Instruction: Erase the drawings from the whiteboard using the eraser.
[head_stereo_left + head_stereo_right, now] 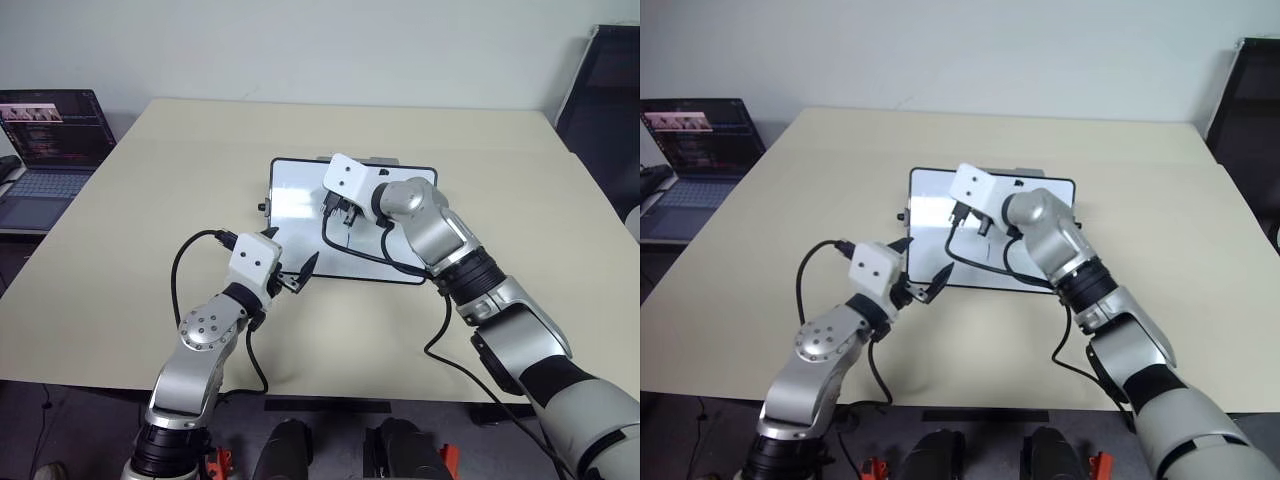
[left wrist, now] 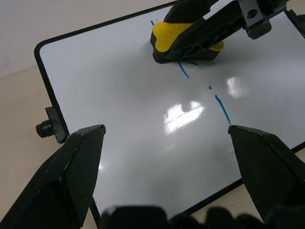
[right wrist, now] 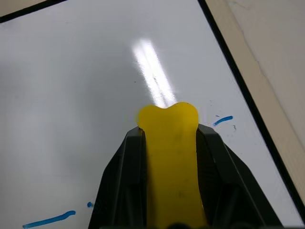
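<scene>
The eraser [image 3: 169, 157] is a yellow block (black underside, notched end), clamped lengthwise in the right gripper [image 3: 169, 133] and pressed on the whiteboard [image 2: 119, 100] over blue drawings [image 2: 222, 109]. The left gripper [image 2: 167, 138] hangs wide, empty.

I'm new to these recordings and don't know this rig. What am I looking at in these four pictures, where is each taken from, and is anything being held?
This is a two-armed humanoid robot at a beige table. Two pictures come from cameras in its head, looking down over its arms; the other two come from a camera on each wrist, looking along that arm's black fingers. On the table lies a small whiteboard with blue drawings on it. The right gripper is shut on a yellow eraser, which is pressed onto the whiteboard over some strokes. The left gripper is open and empty, near the whiteboard's near edge. A laptop stands off to the left.
</scene>
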